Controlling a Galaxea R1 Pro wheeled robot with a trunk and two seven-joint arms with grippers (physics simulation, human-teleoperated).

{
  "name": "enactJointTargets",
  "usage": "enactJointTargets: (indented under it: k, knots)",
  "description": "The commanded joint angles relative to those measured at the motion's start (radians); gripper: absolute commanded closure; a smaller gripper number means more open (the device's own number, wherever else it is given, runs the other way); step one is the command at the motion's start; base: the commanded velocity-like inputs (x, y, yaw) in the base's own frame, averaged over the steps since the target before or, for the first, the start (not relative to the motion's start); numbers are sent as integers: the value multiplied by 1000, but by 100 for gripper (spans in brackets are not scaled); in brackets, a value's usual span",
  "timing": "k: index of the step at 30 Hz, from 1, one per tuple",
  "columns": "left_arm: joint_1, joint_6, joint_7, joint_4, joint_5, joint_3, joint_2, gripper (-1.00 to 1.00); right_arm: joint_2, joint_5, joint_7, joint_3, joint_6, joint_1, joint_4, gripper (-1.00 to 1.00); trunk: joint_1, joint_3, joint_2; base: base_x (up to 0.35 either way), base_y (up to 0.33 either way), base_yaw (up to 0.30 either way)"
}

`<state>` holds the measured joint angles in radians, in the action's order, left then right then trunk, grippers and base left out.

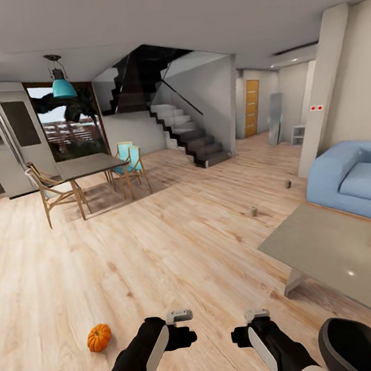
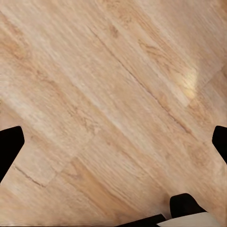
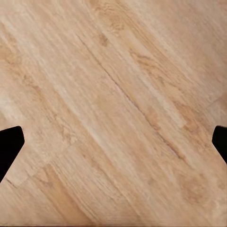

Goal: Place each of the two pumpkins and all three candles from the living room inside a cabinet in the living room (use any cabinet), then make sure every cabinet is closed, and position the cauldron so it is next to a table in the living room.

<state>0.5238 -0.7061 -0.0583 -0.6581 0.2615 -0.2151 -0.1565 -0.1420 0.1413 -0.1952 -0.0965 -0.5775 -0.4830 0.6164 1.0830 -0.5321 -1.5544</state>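
One orange pumpkin (image 1: 99, 337) lies on the wood floor, just left of my left arm. Two small tan candles stand on the floor farther off, one (image 1: 254, 211) ahead of the table's far corner and one (image 1: 287, 184) nearer the sofa. The grey glossy table (image 1: 339, 256) is at the right. My left gripper (image 1: 183, 335) and right gripper (image 1: 241, 336) hang low in front of me, both open over bare floor with nothing between the fingers. A black rounded shape with a grey rim (image 1: 351, 346) shows at the bottom right; I cannot tell whether it is the cauldron. The cabinet is out of view.
A blue sofa (image 1: 353, 179) stands behind the table at the right. At the back left is a dining table (image 1: 90, 164) with wooden chairs, beside a fridge (image 1: 12, 146). Dark stairs (image 1: 188, 136) rise at the back centre. Wide wood floor lies between.
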Motion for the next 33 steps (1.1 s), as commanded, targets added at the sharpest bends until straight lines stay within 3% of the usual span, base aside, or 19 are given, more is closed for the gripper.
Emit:
enactJointTargets:
  k: [1,9,33]
  knots:
    - [1,-4,-6,-1,8,-3,0,-100,1,11,-9,-5,-4,0,2,-100,-1,-1,-1,-259,-164,293]
    - [1,-3,-5,-1,8,-1,2,-100,1,10,-9,-5,-3,0,2,-100,-1,-1,-1,-230,-155,293]
    - [1,-3,-4,-3,10,-1,3,-100,1,10,-9,-5,-4,0,2,-100,-1,-1,-1,-6,-4,293]
